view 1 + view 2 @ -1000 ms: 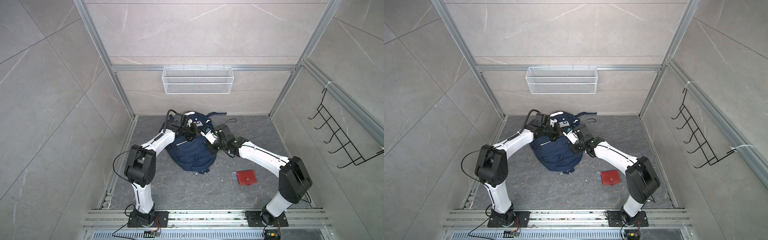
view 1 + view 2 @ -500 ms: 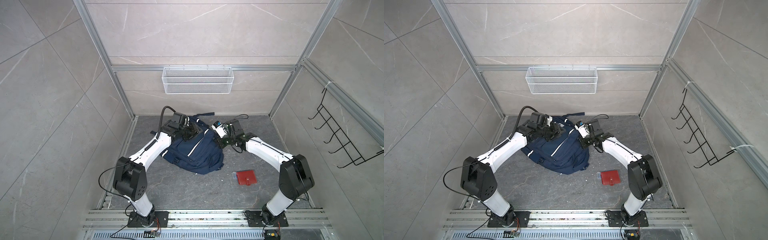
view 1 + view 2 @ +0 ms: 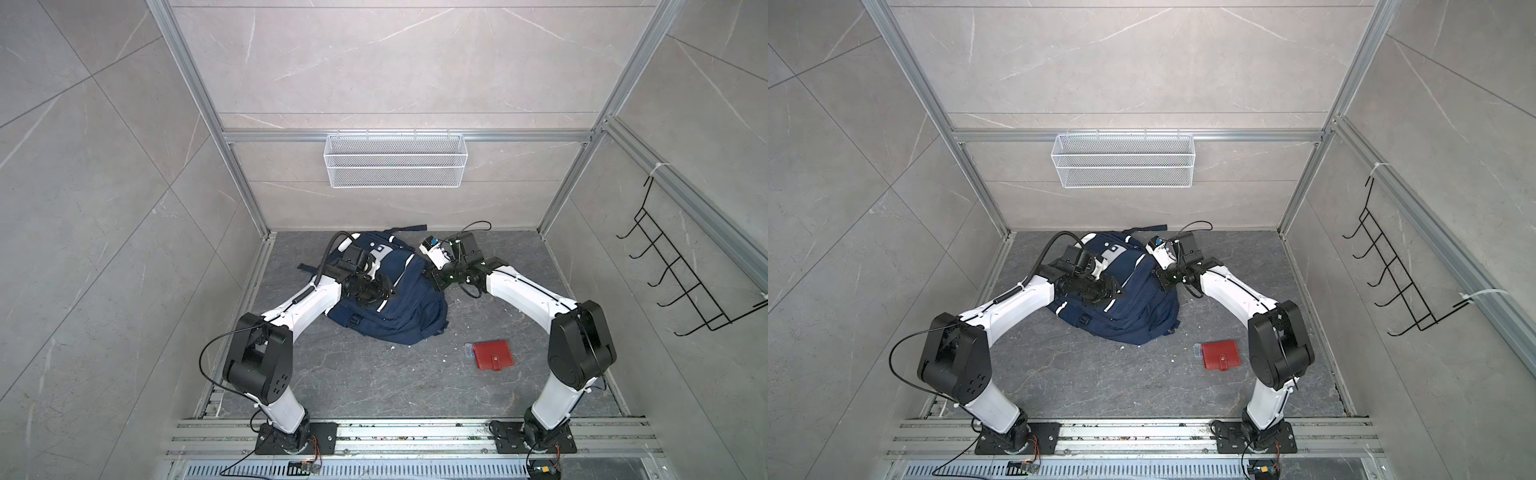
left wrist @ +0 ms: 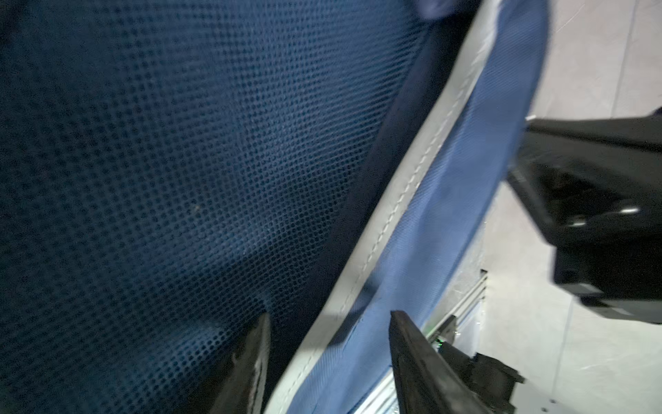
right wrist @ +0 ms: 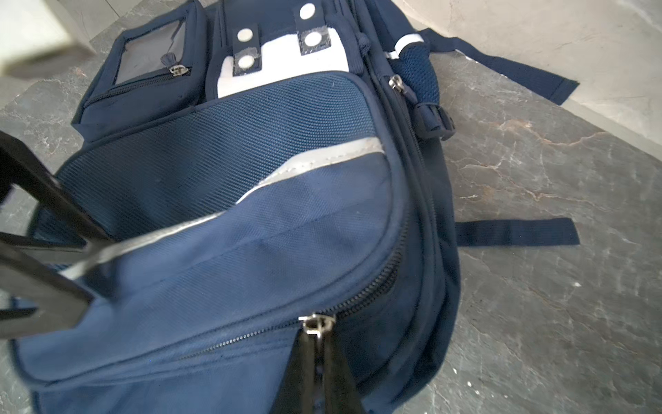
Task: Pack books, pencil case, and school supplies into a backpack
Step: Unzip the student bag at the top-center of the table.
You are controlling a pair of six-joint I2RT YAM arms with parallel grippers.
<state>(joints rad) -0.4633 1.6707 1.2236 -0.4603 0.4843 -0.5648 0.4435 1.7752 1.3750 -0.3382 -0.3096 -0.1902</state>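
The right gripper (image 5: pixel 318 362) is closed on the small metal zipper pull (image 5: pixel 317 324) of the backpack (image 5: pixel 250 186), its black fingers pinched together on the tab at the rounded edge of a front compartment. So narrow a pinch suits a flat tab and would let the arm drag the slider along its track; how far that zip is run, I cannot tell. The left gripper (image 4: pixel 329 344) has its jaws parted with nothing between them, its fingertips (image 4: pixel 252 358) straddling a pale reflective stripe (image 4: pixel 390 215) close over the navy fabric. Whether they touch the cloth is unclear. Placed over the bag's middle, as a top view shows the left gripper (image 3: pixel 384 291), it looks ready to press or pinch the soft shell so that it does not slide while the zip is pulled. The backpack (image 3: pixel 399 307) lies front pockets up on the grey floor (image 3: pixel 374 374), between the two arms and toward the back wall. The red case (image 3: pixel 493 354) lies well apart from it, near the right arm's base, with the clear bluish piece (image 3: pixel 468 351) just beside its edge. Both are outside the bag, so packing is probably unfinished. The books and pencil case are nowhere in view; whether they are inside, I cannot tell.
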